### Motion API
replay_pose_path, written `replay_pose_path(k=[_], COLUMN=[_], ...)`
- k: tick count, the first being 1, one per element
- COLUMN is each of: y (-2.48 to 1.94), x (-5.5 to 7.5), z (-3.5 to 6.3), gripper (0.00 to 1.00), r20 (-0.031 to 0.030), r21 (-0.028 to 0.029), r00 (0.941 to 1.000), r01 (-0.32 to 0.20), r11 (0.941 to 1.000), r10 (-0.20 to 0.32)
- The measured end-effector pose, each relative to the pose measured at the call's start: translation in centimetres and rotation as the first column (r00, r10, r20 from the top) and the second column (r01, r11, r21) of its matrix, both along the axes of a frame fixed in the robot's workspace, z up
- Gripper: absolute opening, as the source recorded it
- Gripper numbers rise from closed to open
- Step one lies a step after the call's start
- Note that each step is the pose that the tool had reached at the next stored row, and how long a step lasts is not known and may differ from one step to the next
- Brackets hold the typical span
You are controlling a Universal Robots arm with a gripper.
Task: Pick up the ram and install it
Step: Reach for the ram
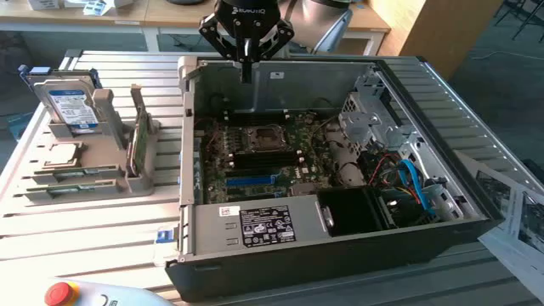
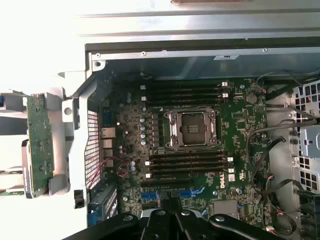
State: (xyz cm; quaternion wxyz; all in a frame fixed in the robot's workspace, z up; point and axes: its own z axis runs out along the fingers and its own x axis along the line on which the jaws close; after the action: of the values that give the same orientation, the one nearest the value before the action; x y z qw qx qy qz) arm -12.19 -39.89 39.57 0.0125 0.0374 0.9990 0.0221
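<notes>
The ram (image 1: 75, 172) is a narrow green stick lying low in a front slot of the grey holder (image 1: 93, 182), at the exterior view's left of the open computer case (image 1: 297, 255). A second similar stick (image 1: 64, 189) lies just in front of it. My gripper (image 1: 246, 71) hangs over the case's motherboard, far from the holder, fingers shut with nothing between them. In the wrist view the gripper (image 2: 170, 220) points down at the motherboard (image 2: 235, 125), whose black memory slots (image 2: 187, 162) lie beside the bare CPU socket (image 2: 192, 127).
The holder also carries a silver hard drive (image 1: 68, 105), a taller green card (image 1: 141, 143) standing on edge, and a square chip (image 1: 61, 153). Cables and a drive cage (image 1: 374, 121) fill the case's right side. A red stop button (image 1: 58, 292) sits at the front; papers (image 1: 518, 223) lie right.
</notes>
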Motion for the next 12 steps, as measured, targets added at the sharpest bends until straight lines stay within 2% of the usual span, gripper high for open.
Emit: replay_pose_path(k=[12], y=[0.00], x=[0.00], z=[0.02], gripper=[0.10], r20=[0.0000], r21=[0.0000], r00=[1.0000], r01=[0.000], r11=[1.0000], r10=[0.000])
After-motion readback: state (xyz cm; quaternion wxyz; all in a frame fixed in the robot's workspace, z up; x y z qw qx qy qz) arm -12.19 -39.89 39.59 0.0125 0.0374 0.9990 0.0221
